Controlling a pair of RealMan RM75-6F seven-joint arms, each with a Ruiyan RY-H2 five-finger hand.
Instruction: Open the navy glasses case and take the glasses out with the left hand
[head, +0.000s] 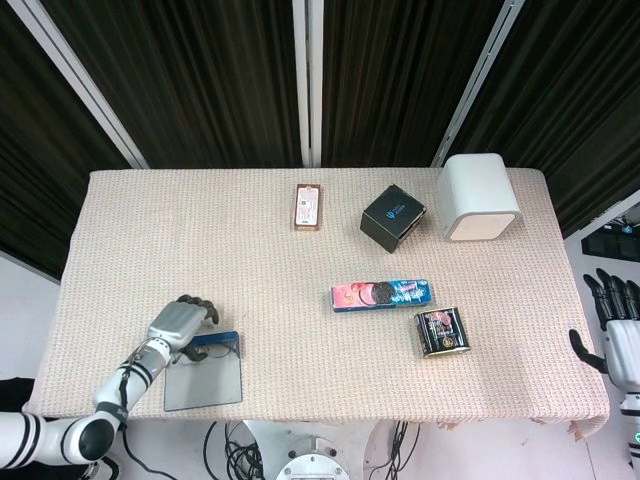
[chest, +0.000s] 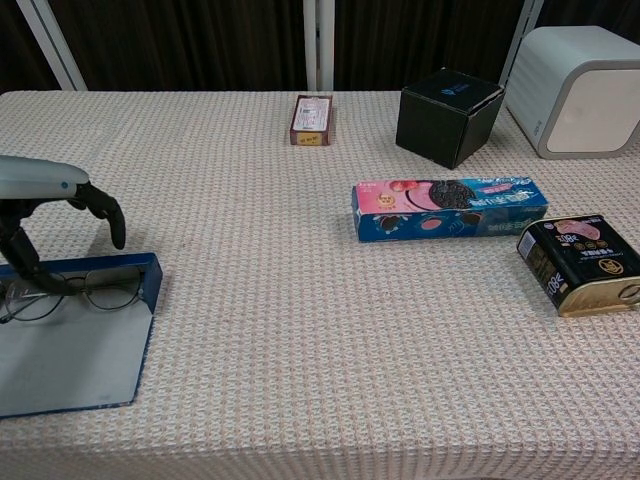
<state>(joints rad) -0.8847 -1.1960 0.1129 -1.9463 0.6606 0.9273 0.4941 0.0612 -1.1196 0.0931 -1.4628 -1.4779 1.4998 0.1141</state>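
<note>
The navy glasses case (chest: 70, 350) lies open near the table's front left corner, its grey inside facing up; the head view shows the case (head: 205, 378) too. Thin-rimmed glasses (chest: 110, 288) lie along its far edge, seen small in the head view as the glasses (head: 212, 350). My left hand (chest: 40, 200) arches over the left part of the glasses, fingers curled downward, and one fingertip (chest: 22, 262) reaches the frame by the left lens. The glasses still rest in the case. My right hand (head: 615, 330) hangs off the table's right edge, fingers spread, holding nothing.
A blue cookie box (chest: 448, 208) and a black tin (chest: 580, 264) lie at the right. Further back are a black cube box (chest: 448, 115), a white appliance (chest: 580, 90) and a small pink box (chest: 311, 119).
</note>
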